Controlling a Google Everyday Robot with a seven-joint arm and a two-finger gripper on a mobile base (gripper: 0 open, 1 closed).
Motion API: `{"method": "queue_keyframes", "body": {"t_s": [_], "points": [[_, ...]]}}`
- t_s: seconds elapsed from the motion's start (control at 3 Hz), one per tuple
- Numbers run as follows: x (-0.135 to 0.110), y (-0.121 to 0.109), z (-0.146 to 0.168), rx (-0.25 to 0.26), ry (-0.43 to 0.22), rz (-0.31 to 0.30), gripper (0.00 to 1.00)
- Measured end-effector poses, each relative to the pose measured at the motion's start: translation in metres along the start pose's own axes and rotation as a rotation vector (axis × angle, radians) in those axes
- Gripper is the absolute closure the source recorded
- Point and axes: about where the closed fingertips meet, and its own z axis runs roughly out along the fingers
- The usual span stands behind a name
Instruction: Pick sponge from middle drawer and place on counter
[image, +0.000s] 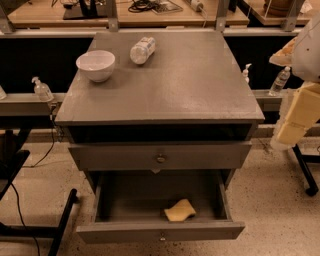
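Observation:
The pale yellow sponge (180, 210) lies flat on the floor of the open middle drawer (125, 202), right of centre and close to its front panel. The grey counter (175, 90) is the cabinet top above it. My gripper (294, 125) hangs at the right edge of the view, beside and right of the counter's front corner. It is well above and to the right of the sponge and touches nothing that I can see.
A white bowl (95, 65) and a plastic bottle (142, 50) lying on its side sit at the counter's back left. A drawer front with a brass knob (161, 158) sticks out above the open drawer. Black stand legs (57, 220) are at the left.

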Motion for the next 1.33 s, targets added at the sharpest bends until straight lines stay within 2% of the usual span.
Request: {"method": "queue_keyframes", "body": {"t_s": [0.33,0.67,1.0,1.33], "points": [[-0.001,0.0,0.0,0.01,-0.011,0.001,0.0],[-0.008,0.01,0.012,0.035,-0.06,-0.021,0.0],[-0.016,0.043,0.056,0.017,-0.11,-0.073,0.0],[-0.016,0.043,0.055,0.018,-0.111,-0.073,0.0]]}}
